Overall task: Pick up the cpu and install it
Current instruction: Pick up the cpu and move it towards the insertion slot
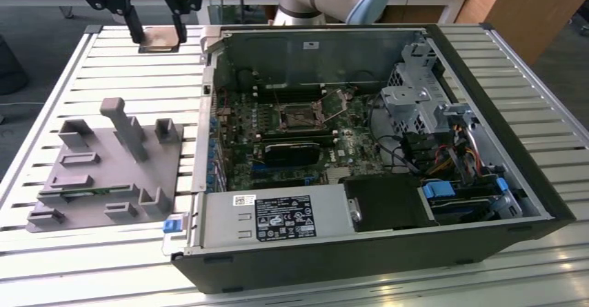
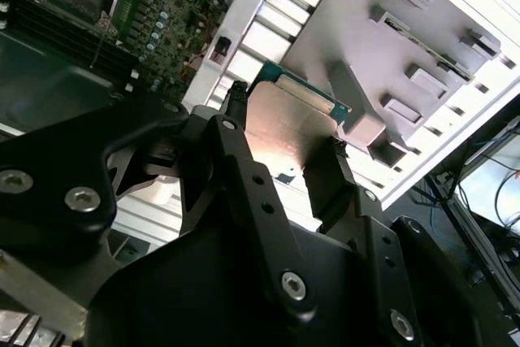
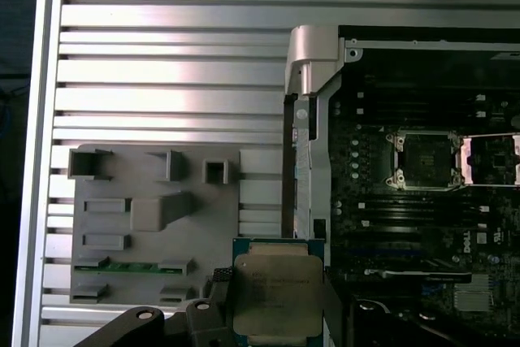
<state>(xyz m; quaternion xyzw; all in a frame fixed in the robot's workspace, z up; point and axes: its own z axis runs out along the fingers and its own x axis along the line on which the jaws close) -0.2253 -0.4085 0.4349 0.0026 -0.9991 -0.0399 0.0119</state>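
On the exterior view's left, you have the grey plastic fixture tray with upright posts and pockets [image 1: 101, 172] lying flat on the slatted aluminium table [image 1: 138, 93]. Past its far edge in that view, the black two-fingered gripper [image 1: 157, 35] hangs over the slats, and its fingers are clamped on two opposite edges of the cpu [image 1: 158, 41], a small flat square chip with a silver-grey metal top. In both wrist views you can check the grip: a black finger [image 2: 231, 144] presses each side of the chip [image 2: 292, 119], which sits level between them with its metal lid [image 3: 276, 294] facing the first wrist camera and a thin green rim showing around it. The chip is held up off the table, apart from the tray and just outside the far left corner of the open black computer case [image 1: 515, 148]. Further right, inside the case, the green motherboard [image 1: 276, 141] lies exposed, and its dark square metal-framed socket [image 1: 299, 117] sits well apart from the chip, with its hinged frame [image 3: 491, 160] folded open beside it. At the exterior view's right, you see the grey metal drive cage [image 1: 418, 100].
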